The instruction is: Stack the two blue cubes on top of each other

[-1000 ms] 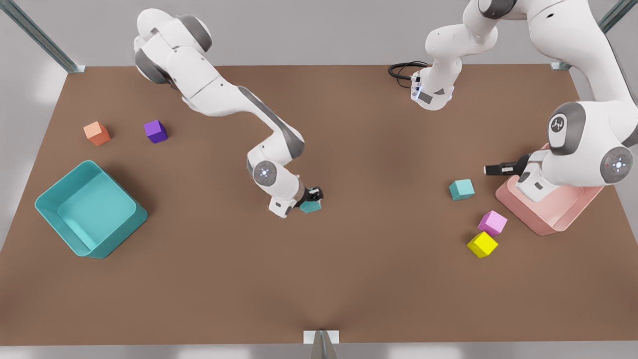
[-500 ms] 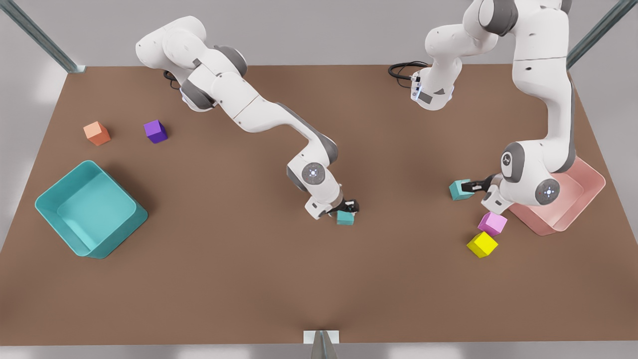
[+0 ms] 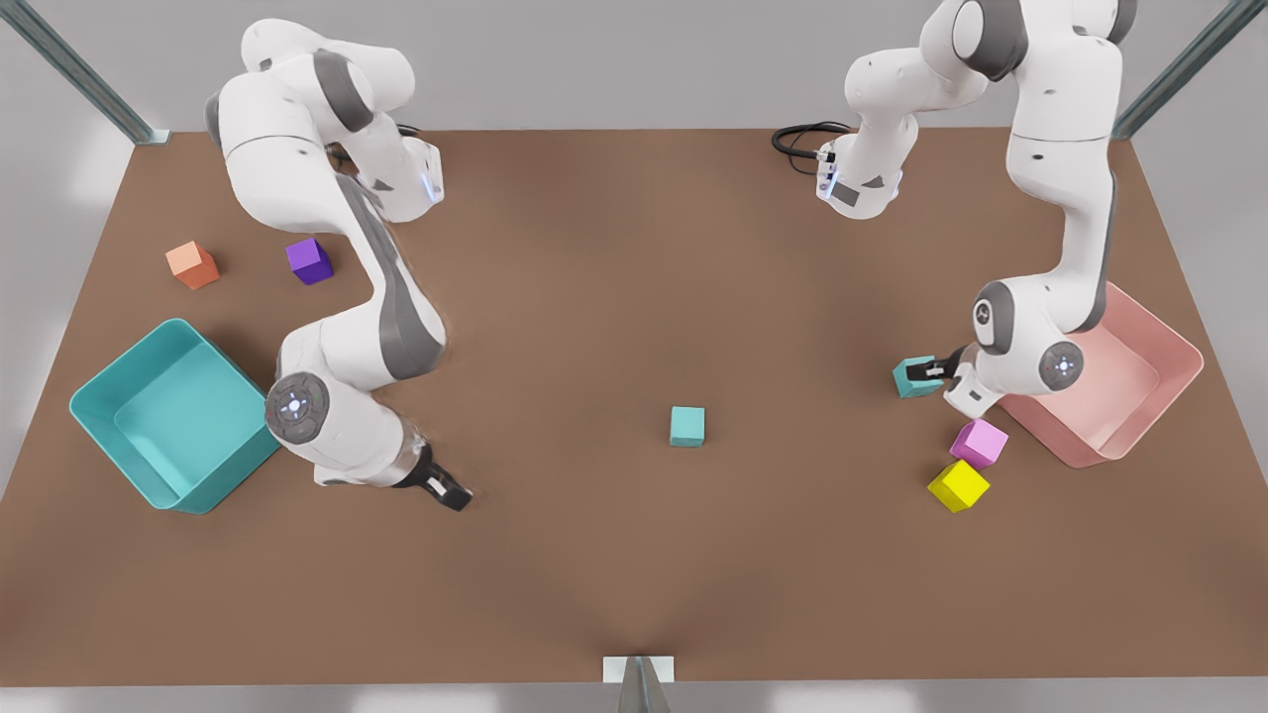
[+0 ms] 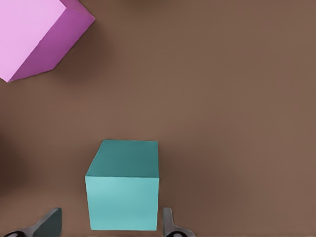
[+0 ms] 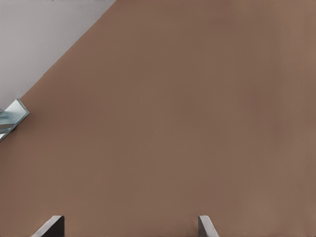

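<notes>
fingers (image 4: 170, 224) of left gripper (image 3: 926, 372) apart, straddling teal cube (image 4: 123, 185), no clear contact.
right gripper (image 3: 448, 490) spread, empty, well apart from second teal cube (image 3: 686, 426); fingertips cut off.

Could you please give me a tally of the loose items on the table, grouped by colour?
Teal cubes: 2
Teal bin: 1
Pink bin: 1
Pink cube: 1
Yellow cube: 1
Purple cube: 1
Orange cube: 1
Total: 8
</notes>
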`<state>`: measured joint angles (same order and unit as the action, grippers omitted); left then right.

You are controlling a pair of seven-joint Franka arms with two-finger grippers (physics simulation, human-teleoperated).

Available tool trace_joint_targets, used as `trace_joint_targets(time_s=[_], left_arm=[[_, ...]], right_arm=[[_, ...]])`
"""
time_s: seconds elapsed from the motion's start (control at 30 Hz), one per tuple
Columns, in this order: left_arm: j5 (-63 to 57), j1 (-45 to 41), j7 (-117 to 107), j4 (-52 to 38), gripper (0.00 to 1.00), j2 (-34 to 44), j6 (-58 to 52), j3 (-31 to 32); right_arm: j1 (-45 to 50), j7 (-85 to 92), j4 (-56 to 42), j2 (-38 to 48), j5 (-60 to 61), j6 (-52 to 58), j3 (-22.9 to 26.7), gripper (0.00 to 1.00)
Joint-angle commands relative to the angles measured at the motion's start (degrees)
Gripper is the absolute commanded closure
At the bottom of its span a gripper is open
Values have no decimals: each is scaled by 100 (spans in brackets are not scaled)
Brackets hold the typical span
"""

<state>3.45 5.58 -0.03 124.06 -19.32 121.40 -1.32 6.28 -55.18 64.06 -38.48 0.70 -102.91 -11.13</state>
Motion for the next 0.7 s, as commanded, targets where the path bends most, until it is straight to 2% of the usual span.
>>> trace_joint_targets(time_s=[0.0, 0.07, 0.1, 0.2, 0.27, 0.5, 0.53, 0.57, 0.6, 0.67], left_arm=[[-2, -21, 179, 57, 0, 7, 130, 0], [-2, -65, 170, 75, 0, 7, 147, 0], [-2, -83, 170, 75, 0, 7, 147, 0], [-2, -92, 170, 145, 0, -141, 147, 0], [-2, -92, 170, 145, 0, -256, 165, 0], [-2, -92, 170, 136, 0, -493, 543, 0], [-2, -92, 170, 136, 6, -494, 622, 0], [-2, -83, 170, 136, 33, -494, 631, 0], [-2, -83, 170, 136, 42, -494, 631, 0], [-2, -92, 170, 136, 42, -502, 631, 0]], right_arm=[[-496, 2713, -16, 33, -624, 2239, 5, 0], [-1199, 4233, -95, 454, -641, 3065, -12, 0], [-1261, 4946, -34, 947, -650, 3391, 40, 0], [-998, 5219, 940, 2466, -554, 3312, 190, 0], [-997, 5228, 1820, 3214, -457, 2741, 190, 0], [-1050, 5228, 1856, 2749, -483, 2697, 181, 0], [-1050, 5228, 1838, 2705, -474, 2688, 181, 0], [-1050, 5219, 1838, 2705, -466, 2688, 181, 0], [-1050, 5219, 1838, 2705, -466, 2697, 181, 0], [-1050, 5219, 1838, 2705, -466, 2697, 181, 0]])
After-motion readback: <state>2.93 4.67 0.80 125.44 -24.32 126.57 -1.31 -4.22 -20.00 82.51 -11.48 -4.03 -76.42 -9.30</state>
